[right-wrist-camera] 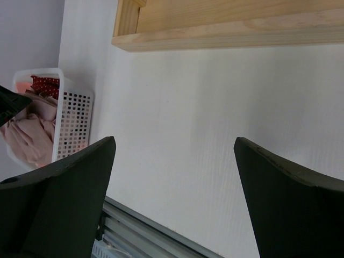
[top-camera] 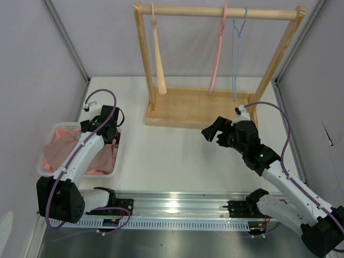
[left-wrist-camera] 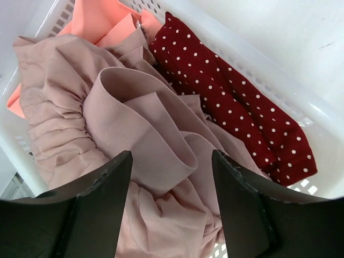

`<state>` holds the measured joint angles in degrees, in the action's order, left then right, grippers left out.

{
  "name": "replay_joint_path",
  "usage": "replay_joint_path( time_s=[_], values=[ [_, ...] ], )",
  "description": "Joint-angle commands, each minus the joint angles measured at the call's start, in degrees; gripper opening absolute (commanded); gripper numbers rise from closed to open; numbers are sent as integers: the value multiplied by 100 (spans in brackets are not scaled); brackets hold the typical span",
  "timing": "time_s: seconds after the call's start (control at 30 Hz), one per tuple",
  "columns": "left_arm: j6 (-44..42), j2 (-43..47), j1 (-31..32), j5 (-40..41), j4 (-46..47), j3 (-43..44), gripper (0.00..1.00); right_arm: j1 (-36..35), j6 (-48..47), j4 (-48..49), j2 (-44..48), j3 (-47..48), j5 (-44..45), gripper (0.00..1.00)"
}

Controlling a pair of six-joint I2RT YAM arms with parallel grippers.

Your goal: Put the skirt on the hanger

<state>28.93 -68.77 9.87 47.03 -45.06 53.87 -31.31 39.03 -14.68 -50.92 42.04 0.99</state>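
Note:
A dusty-pink skirt point(left-wrist-camera: 134, 134) lies crumpled in a white basket point(top-camera: 51, 130) at the left, with a dark red polka-dot garment point(left-wrist-camera: 231, 102) and a salmon garment point(left-wrist-camera: 99, 19) beside it. My left gripper point(left-wrist-camera: 172, 161) is open, its jaws just above the pink skirt's folds. Three hangers hang on the wooden rack point(top-camera: 215, 11): a wooden one point(top-camera: 158, 59), a pink one point(top-camera: 217, 54) and a blue one point(top-camera: 236, 48). My right gripper point(top-camera: 212, 131) is open and empty above the table, in front of the rack's base. The basket also shows in the right wrist view point(right-wrist-camera: 72, 110).
The rack's wooden base point(top-camera: 199, 107) stands at the back middle. Grey walls close in the left and right sides. A metal rail point(top-camera: 172, 207) runs along the near edge by the arm bases.

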Motion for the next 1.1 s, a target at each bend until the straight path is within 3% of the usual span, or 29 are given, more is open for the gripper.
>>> replay_joint_path(
  time_s=[0.0, 0.23, 0.43, 0.47, 0.8, 1.07],
  values=[
    [-45, -40, -55, 210, 155, -34, 66, 46, 88, 123, 99, -64, -38, 99],
    [16, -101, -81, 184, 102, -17, 43, 90, 105, 158, 99, -100, -99, 100],
    [16, 4, -90, 140, -38, 106, 12, 134, 114, 141, 126, -126, -231, 99],
    [8, 39, -90, 114, -56, 176, 1, 151, 114, 141, 134, -126, -240, 99],
    [-511, 645, -64, -773, -538, 1389, 0, 195, 61, 97, 12, 137, -345, 99],
    [-599, 1199, 515, -1581, -917, 2953, 0, 160, -132, -88, -340, 787, -504, 99]
  ],
)
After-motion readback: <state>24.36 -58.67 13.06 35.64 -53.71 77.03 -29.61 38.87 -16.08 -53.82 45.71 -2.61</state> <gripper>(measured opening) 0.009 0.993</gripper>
